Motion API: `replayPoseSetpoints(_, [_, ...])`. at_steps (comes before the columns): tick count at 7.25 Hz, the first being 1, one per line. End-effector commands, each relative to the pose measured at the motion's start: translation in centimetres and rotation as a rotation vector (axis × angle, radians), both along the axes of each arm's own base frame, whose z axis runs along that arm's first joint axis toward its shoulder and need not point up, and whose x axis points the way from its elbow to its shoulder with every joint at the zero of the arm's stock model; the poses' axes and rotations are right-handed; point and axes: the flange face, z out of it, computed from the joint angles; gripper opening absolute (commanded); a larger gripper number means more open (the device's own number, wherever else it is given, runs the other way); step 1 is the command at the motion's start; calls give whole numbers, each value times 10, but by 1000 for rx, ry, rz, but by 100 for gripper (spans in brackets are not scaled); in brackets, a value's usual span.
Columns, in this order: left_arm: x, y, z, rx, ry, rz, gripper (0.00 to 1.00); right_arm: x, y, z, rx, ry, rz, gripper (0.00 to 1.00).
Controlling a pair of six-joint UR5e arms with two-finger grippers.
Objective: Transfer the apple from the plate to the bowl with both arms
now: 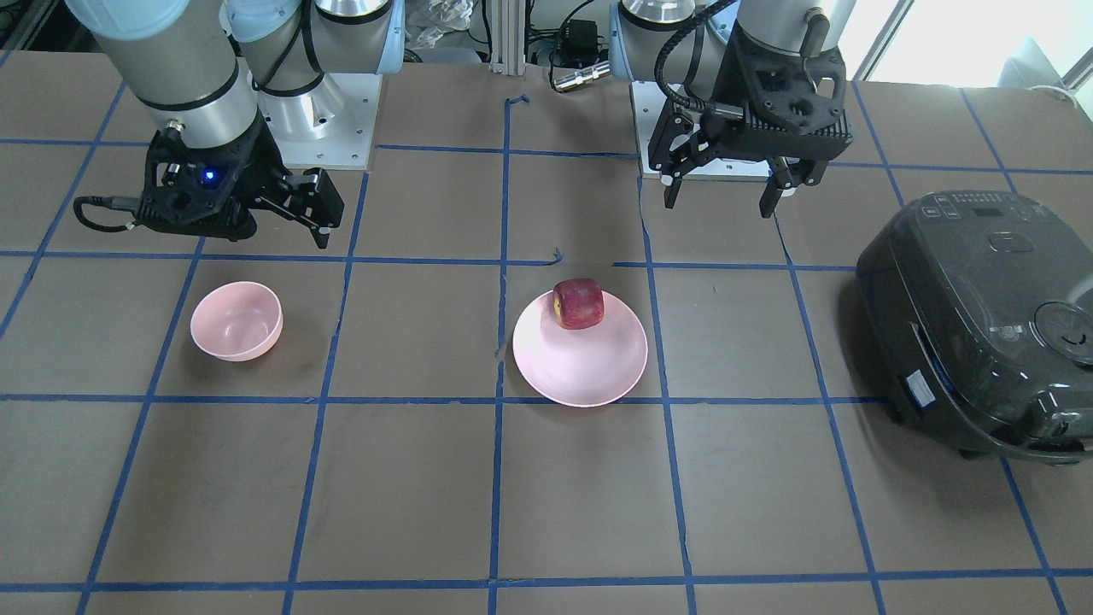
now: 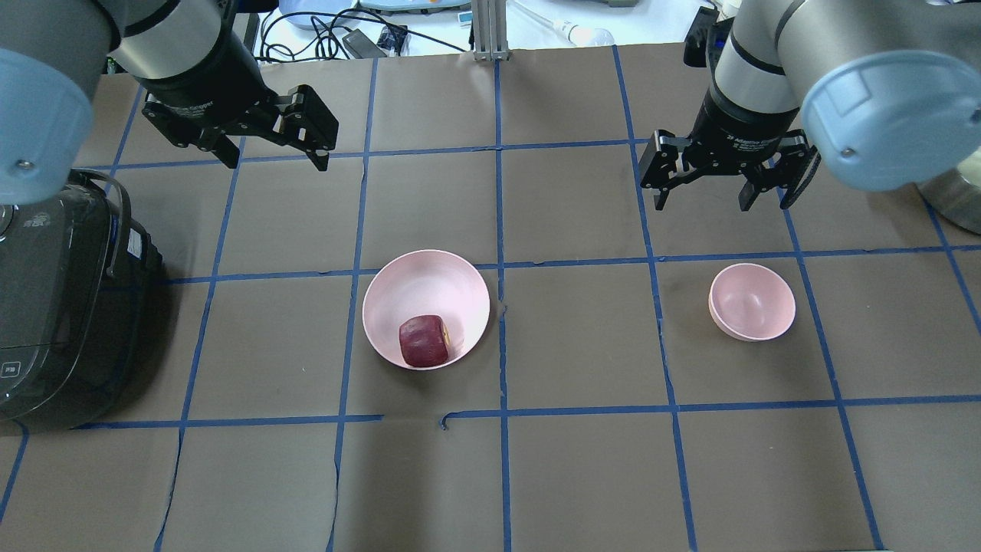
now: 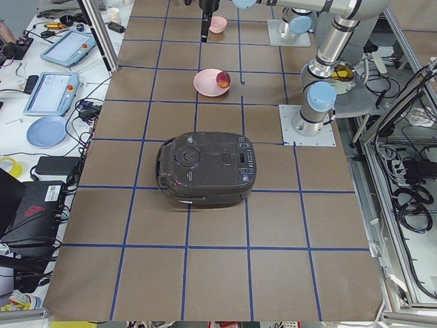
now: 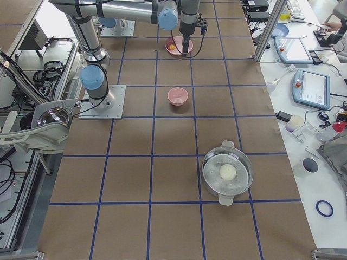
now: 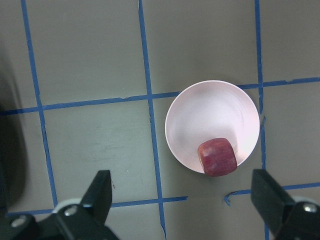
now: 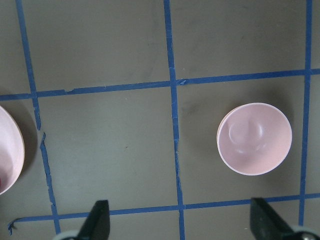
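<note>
The dark red apple (image 2: pixel 423 341) lies on the wide pink plate (image 2: pixel 425 287) near the table's middle, on the side of the plate nearer the robot. It also shows in the front view (image 1: pixel 578 304) and in the left wrist view (image 5: pixel 217 157). The small deep pink bowl (image 2: pixel 751 301) stands empty to the right. My left gripper (image 2: pixel 276 162) is open and empty, held above the table, beyond and left of the plate. My right gripper (image 2: pixel 705 203) is open and empty, held above the table just beyond the bowl, which shows in the right wrist view (image 6: pixel 254 138).
A dark rice cooker (image 2: pixel 54 307) sits at the table's left edge, close to the left arm. A steel pot (image 4: pixel 227 173) stands further along the table's right end. Blue tape lines grid the brown table.
</note>
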Motion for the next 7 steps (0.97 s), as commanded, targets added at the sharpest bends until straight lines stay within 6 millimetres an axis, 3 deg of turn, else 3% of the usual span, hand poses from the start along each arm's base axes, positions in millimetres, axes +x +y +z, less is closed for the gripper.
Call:
replayPoseSetpoints(1, [0, 0, 0, -1, -1, 1, 100, -2, 11, 21, -47, -1, -2, 100])
replayPoseSetpoints(7, [1, 7, 5, 5, -7, 1, 100, -3, 19, 32, -69, 6, -2, 100])
